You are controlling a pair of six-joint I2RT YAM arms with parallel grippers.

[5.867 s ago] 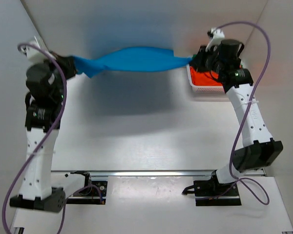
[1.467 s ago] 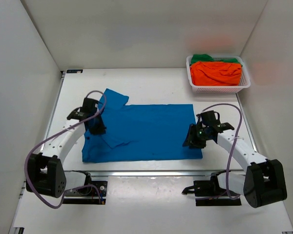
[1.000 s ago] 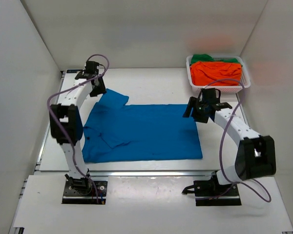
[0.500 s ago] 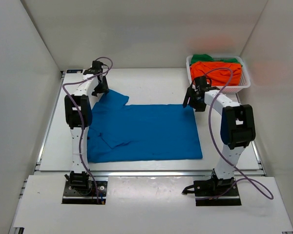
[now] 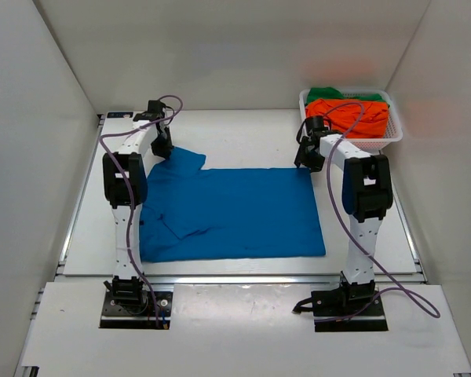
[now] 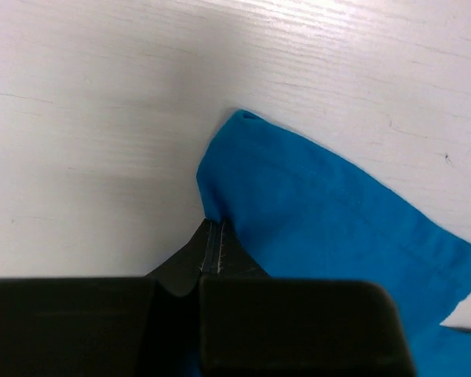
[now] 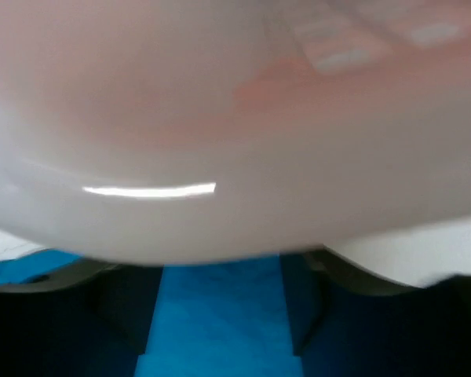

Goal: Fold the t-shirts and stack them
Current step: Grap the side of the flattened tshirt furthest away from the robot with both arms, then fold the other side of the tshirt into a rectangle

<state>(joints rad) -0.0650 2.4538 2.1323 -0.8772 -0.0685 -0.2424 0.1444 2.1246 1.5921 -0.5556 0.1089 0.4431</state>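
Observation:
The blue t-shirt (image 5: 235, 212) lies spread flat on the table. My left gripper (image 5: 163, 147) is at its far left sleeve. In the left wrist view this gripper (image 6: 212, 230) is shut, its tips pinching the sleeve's edge (image 6: 322, 204). My right gripper (image 5: 303, 161) is at the shirt's far right corner. In the right wrist view it (image 7: 220, 314) stands open, one dark finger (image 7: 122, 310) on each side of a strip of blue cloth (image 7: 220, 345). The orange t-shirt (image 5: 347, 116) and the green t-shirt (image 5: 330, 93) lie in the basket.
A white mesh basket (image 5: 353, 144) stands at the back right corner, close behind my right gripper. White walls close in the table on the left, right and back. Both arms stretch far out over the shirt's two sides.
Both arms have laid the shirt down and reached to its far corners. The left gripper has closed on the sleeve edge. The right gripper's jaws have opened wider.

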